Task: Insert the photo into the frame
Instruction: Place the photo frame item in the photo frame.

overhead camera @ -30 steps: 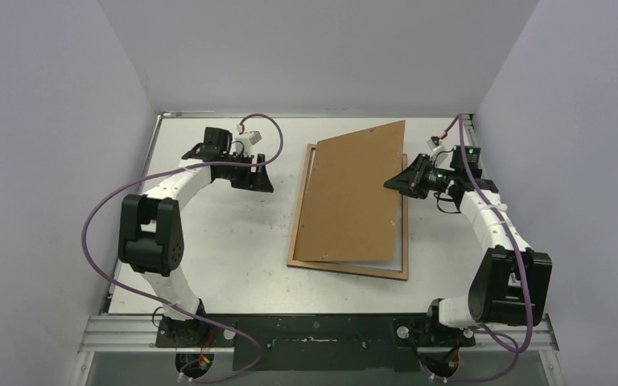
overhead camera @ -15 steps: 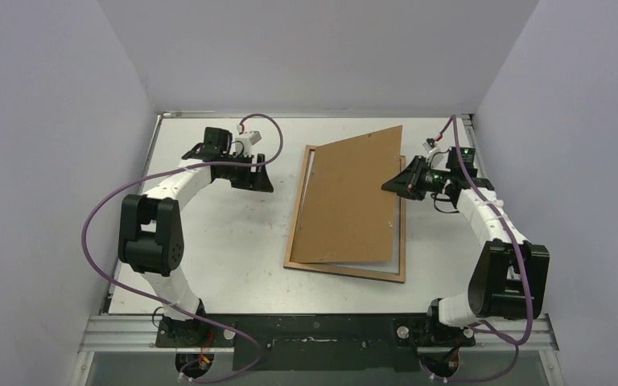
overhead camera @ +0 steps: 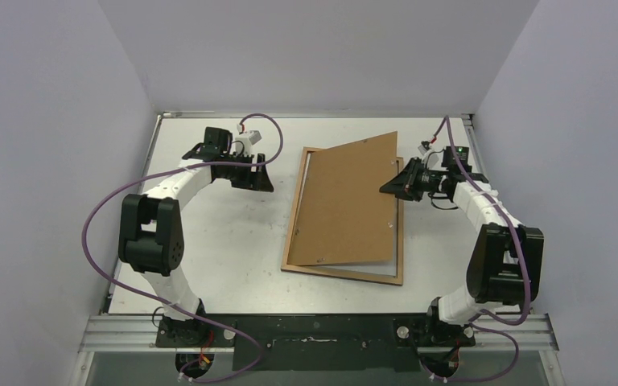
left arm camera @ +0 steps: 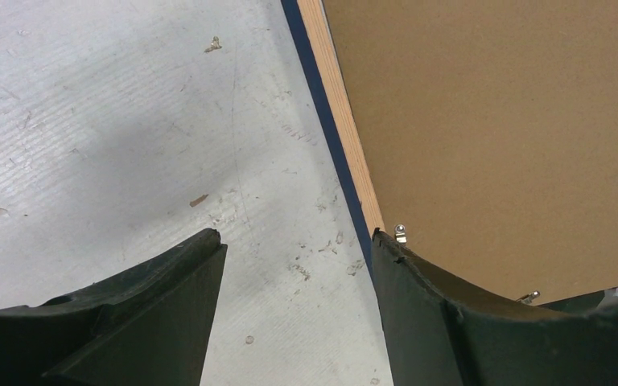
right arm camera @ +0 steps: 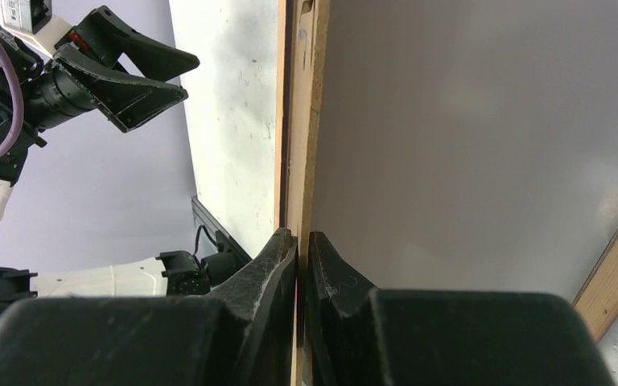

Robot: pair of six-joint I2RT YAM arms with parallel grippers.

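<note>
Lowering: backing board (overhead camera: 344,205), edge pinched by right gripper (overhead camera: 389,185), tilted lower over frame (overhead camera: 339,274) than a second ago.
Frame lies flat beneath that gripper; left gripper (left arm camera: 298,241) gapes empty beside its rail; photo unseen, presumably under board.

Right gripper (overhead camera: 389,186) – backing board (overhead camera: 346,201) swung leftward, lower.

The frame (overhead camera: 339,273) lies flat on the table (overhead camera: 209,241), wood-brown side up, its outer edge dark blue. Inside it, under the tilted backing board (overhead camera: 346,201), the photo (right arm camera: 467,145) shows only as a plain pale surface.
</note>
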